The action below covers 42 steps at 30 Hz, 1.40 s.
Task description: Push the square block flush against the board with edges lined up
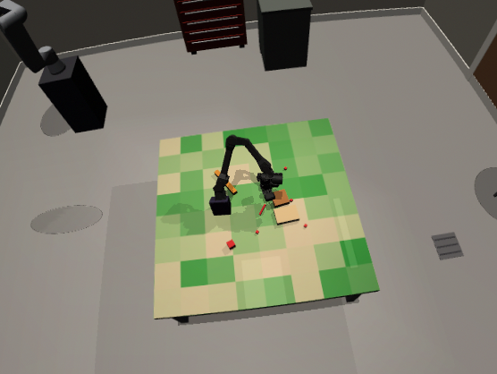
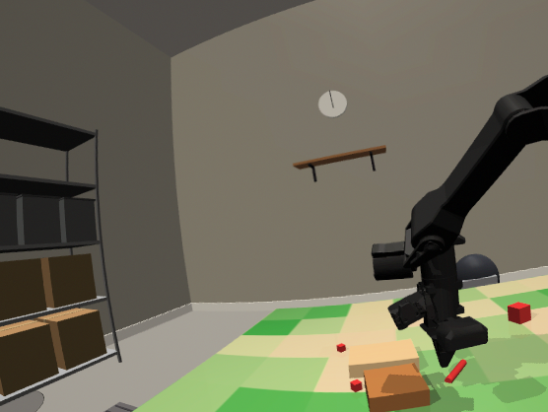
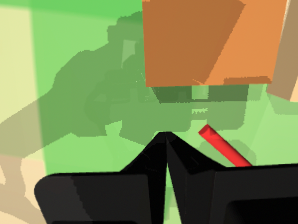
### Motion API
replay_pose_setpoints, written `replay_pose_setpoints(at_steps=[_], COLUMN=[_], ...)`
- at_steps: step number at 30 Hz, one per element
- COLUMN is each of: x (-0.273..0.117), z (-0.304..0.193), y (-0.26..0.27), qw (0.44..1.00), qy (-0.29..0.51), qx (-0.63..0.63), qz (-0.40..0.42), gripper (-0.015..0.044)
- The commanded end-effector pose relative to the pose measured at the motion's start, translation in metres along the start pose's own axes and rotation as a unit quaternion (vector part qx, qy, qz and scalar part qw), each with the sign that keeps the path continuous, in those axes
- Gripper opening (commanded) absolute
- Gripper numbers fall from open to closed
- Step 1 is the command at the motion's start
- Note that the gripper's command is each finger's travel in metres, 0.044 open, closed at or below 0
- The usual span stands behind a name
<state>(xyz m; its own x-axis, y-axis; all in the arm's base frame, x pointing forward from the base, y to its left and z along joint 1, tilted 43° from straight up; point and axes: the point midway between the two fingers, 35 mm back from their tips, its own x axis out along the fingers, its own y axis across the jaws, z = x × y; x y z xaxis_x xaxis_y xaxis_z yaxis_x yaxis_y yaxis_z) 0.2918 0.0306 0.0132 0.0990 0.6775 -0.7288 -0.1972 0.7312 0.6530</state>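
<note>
The square block (image 1: 281, 198) (image 2: 396, 383) (image 3: 210, 42) is orange and lies flat. The tan board (image 1: 286, 214) (image 2: 383, 353) (image 3: 287, 75) lies flat beside it. The block's side runs along a long side of the board with little or no gap; I cannot tell whether they touch fully. Their edges on the arm's side look nearly in line, but I cannot tell if they are exactly even. My gripper (image 1: 269, 198) (image 2: 445, 365) (image 3: 164, 137) is shut and empty, its tips low over the table, a little apart from the block on the arm's side.
A red stick (image 1: 262, 209) (image 2: 455, 371) (image 3: 224, 145) lies near my fingertips. Small red cubes (image 1: 290, 200) (image 2: 356, 385) lie around the block and board. A larger red cube (image 1: 231, 244) (image 2: 518, 312) stands farther off. An orange bar (image 1: 231, 187) lies near the arm's base.
</note>
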Motion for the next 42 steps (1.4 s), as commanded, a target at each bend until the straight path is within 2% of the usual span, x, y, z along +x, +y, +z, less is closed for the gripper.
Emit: replay_pose_setpoints(at_steps=[1, 9, 42], x=[0.000, 0.053, 0.053], z=[0.002, 0.001, 0.041], y=[0.001, 0.000, -0.002], qw=[1.000, 1.000, 1.000], qy=[0.001, 0.001, 0.000], qx=[0.013, 0.013, 0.013], qz=[0.002, 0.003, 0.003], gripper=[0.0000, 0.0000, 0.0000])
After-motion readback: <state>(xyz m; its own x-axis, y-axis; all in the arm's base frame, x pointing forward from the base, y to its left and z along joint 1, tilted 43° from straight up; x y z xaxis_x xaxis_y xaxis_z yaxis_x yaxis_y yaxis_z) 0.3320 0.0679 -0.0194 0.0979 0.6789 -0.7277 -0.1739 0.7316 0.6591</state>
